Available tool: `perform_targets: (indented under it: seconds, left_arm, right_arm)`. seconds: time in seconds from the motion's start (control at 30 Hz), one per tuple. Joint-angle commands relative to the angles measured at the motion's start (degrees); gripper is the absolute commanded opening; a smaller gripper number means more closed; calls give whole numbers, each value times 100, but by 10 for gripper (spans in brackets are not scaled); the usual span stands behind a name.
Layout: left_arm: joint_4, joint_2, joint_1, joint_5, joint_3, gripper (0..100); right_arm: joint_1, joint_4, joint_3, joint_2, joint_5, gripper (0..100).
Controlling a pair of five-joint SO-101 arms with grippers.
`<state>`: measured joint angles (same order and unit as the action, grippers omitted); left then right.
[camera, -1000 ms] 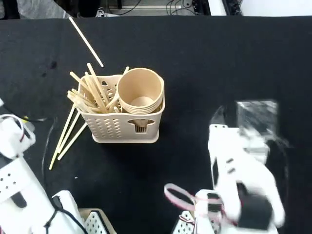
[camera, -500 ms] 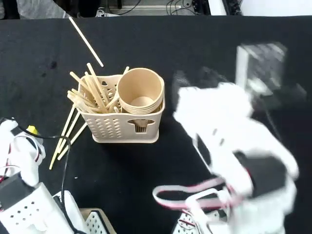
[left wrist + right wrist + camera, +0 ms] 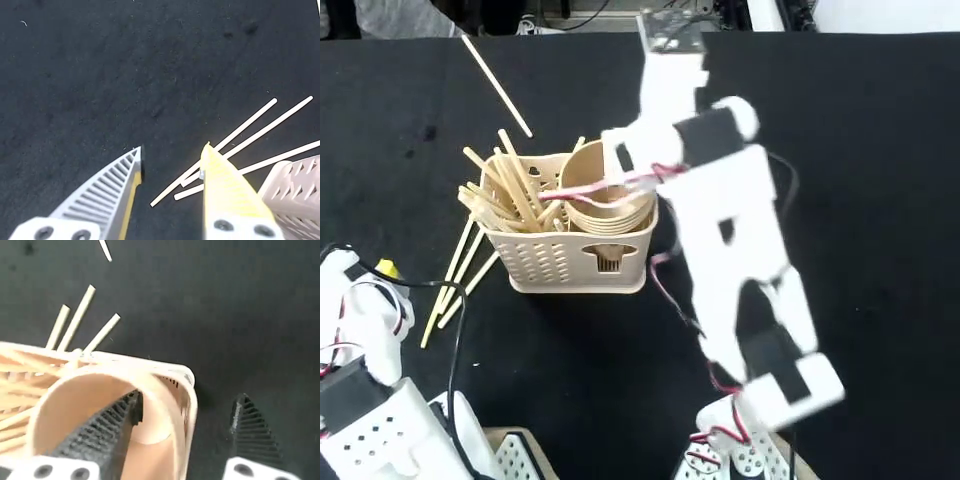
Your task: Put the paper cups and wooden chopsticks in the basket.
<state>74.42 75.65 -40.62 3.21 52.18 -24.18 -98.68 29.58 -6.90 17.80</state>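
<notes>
So starting at the left: the left arm (image 3: pixel 360 400) sits at the near left corner of the black counter (image 3: pixel 840 150). Its end effector (image 3: pixel 173 149) is spread partway with nothing between the fingers, just hanging over bare counter. Right beside it are three loose wooden chopsticks (image 3: pixel 455 280) lying flat on the counter, running at a slant up to the left side of the basket (image 3: pixel 575 262). In the left wrist view their near ends sit right by the yellow finger.

One more lone chopstick (image 3: pixel 497 87) lies further back on the counter, well apart from the basket.

The basket itself is the cream slotted kind. Its left half holds a messy bundle of chopsticks (image 3: pixel 510 190) sticking out at angles, and its right half holds the stacked paper cups (image 3: pixel 588 172), standing upright.

The right arm (image 3: pixel 730 230) stretches across above the basket's right side. Its end effector (image 3: pixel 189 400) is spread too: one black finger is down over the mouth of the top cup, and the other is outside the basket over the counter, so it straddles the cup wall and the basket rim.
</notes>
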Motion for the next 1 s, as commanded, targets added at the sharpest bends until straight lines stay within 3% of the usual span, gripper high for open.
perform_targets:
  seconds: [0.0, 0.13, 0.27, 0.63, 0.77, 0.97]
  left_arm:
    - [-105, 44, -40, 0, -22, 191]
    - [-105, 44, -40, 0, -22, 191]
    - [-273, 44, -40, 0, -13, 191]
    - [-826, -105, -13, -18, 48, 192]
    - [-870, -870, 769, -220, -242, 195]
    - [-826, -2716, 1833, -818, -1402, 196]
  right_arm:
    - [167, -141, 338, -549, 18, 292]
    - [527, -185, 365, -822, -360, 174]
    - [774, -220, 374, -664, -1380, 6]
    - [2242, -255, 303, 242, -1996, 11]
    - [2725, -255, 198, 163, -2312, 11]
    - [2804, -246, -277, -92, -2848, 16]
